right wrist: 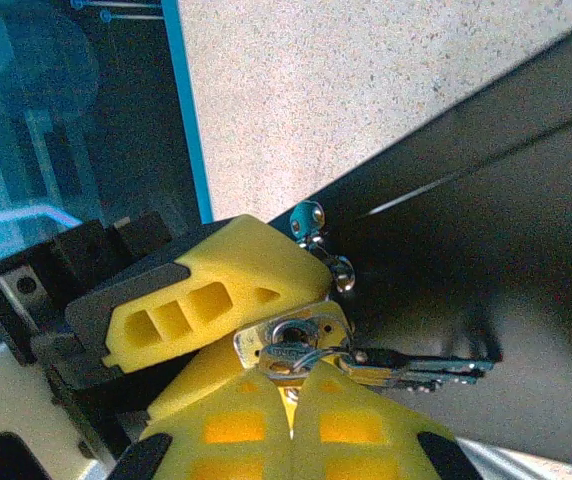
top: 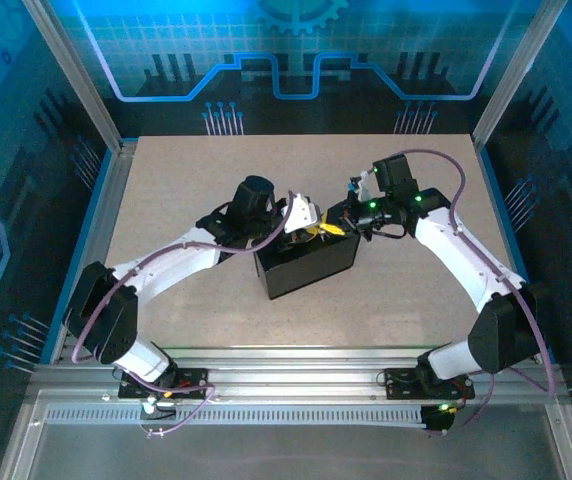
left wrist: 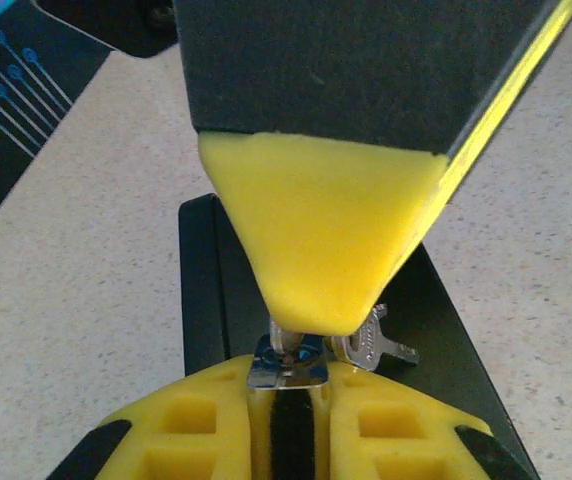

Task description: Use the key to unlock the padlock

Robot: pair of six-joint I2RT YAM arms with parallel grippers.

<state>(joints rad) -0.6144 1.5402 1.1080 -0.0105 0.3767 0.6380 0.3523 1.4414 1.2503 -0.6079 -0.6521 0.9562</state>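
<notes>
The small silvery padlock is pinched between the yellow fingers of my left gripper, which is shut on it above the black box. In the right wrist view the padlock's keyhole face points at the camera. My right gripper is shut on the head of the key, which sits at the keyhole. Spare keys on the same ring stick out to the right; one spare key hangs beside the lock. From above, the left gripper and right gripper meet tip to tip.
The right gripper's yellow finger comes down from above in the left wrist view, just over the padlock. A small metal tab with linked rings hangs over the box edge. Beige tabletop surrounds the box; metal frame rails border it.
</notes>
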